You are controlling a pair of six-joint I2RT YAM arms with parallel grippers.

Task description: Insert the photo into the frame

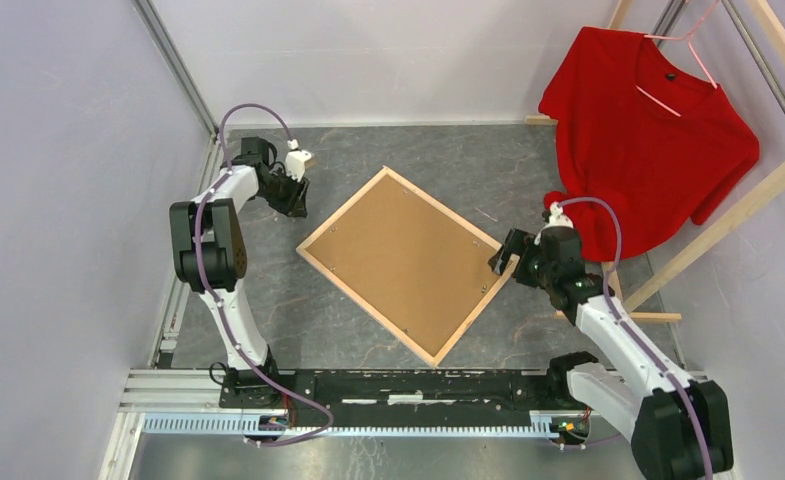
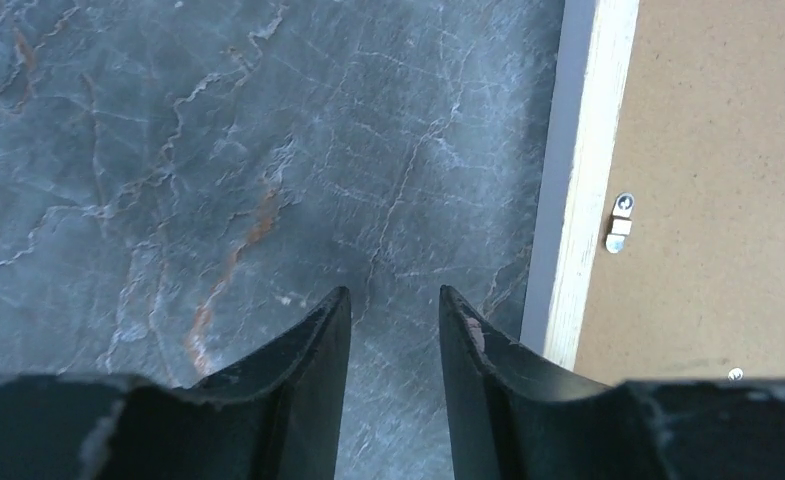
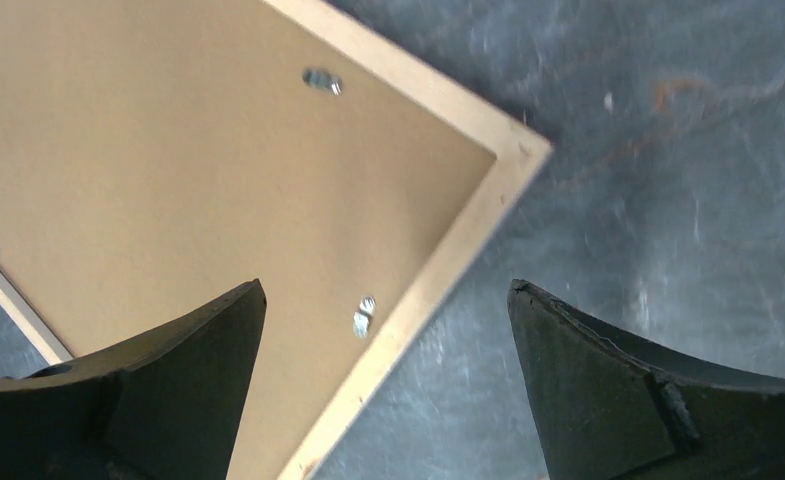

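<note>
The frame [image 1: 366, 308] lies reverse side up in the middle of the table, turned like a diamond, with a brown hardboard sheet [image 1: 403, 260] filling it. The photo is hidden. My left gripper [image 1: 293, 205] hovers just off the frame's upper-left rail [image 2: 588, 180]. In the left wrist view its fingers stand apart over bare table, gripper [image 2: 395, 292] open with nothing between. My right gripper [image 1: 503, 262] hangs over the frame's right corner. It stands wide open [image 3: 386, 284] across the rail [image 3: 458, 240], beside a metal clip [image 3: 365, 315].
A red T-shirt [image 1: 653, 140] hangs on a pink hanger from a bare-wood rack [image 1: 728, 220] at the back right, close behind my right arm. Pale walls close in the left side and the back. A further clip [image 2: 620, 222] sits on the hardboard [image 2: 728, 180].
</note>
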